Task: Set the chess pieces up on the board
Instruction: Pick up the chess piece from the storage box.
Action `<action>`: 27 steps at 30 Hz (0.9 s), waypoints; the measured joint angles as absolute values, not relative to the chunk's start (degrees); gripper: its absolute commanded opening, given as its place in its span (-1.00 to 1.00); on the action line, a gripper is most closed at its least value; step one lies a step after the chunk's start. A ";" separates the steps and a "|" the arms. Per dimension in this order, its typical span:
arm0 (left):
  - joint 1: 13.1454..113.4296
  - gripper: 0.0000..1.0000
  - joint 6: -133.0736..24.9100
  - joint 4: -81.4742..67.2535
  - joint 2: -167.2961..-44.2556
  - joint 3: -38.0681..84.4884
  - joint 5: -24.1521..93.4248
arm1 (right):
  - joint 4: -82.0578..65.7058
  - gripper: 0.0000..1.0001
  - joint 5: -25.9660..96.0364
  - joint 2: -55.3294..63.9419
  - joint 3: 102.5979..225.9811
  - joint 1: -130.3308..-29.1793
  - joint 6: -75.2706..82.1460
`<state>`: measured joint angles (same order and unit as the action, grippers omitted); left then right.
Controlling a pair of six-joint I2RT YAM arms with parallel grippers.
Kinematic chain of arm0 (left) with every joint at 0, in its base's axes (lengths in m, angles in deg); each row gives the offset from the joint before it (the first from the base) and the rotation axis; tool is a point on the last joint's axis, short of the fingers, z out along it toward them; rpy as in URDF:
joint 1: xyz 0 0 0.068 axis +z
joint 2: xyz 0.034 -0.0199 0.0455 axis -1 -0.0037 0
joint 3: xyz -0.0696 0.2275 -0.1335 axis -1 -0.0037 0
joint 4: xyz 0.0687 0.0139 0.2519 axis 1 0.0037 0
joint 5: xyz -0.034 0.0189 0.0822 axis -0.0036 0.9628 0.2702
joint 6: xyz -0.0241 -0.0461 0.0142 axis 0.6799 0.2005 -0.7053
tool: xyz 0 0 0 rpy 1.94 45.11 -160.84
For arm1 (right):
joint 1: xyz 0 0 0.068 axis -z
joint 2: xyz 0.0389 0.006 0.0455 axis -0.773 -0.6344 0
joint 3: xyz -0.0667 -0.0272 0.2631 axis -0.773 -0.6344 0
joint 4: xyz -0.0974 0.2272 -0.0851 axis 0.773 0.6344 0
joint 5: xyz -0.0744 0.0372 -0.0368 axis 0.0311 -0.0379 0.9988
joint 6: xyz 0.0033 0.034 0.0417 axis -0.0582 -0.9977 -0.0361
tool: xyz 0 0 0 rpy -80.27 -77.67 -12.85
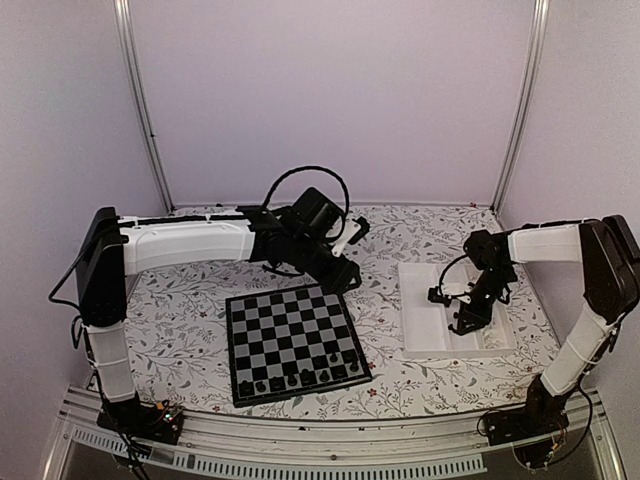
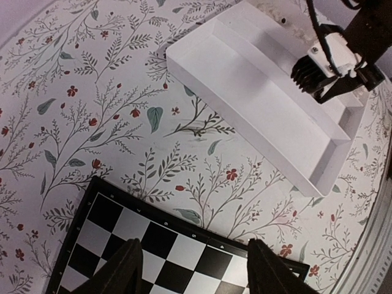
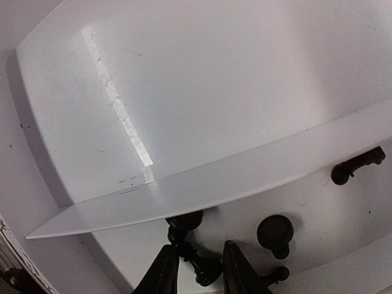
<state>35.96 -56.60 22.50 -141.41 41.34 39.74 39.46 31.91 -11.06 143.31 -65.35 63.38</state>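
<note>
The board lies flat on the flowered cloth between the arms, turned slightly off square, with black chess pieces standing along its near rows. The left claw hangs over the board's far edge, wide and empty. The right claw is down in the white tray, fingers narrow either side of a dark piece whose long axis runs from the divider toward the camera; whether they pinch it I cannot tell. A second piece lies along the divider

the checkered board is lying flat on the worktop; several black chess pieces are standing along its near edge, others are lying in the white tray.
</note>
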 measured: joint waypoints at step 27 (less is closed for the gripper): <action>35.96 0.20 -56.14 22.22 -141.65 41.43 37.07 | 42.43 -0.65 20.39 -10.90 148.97 -59.86 59.09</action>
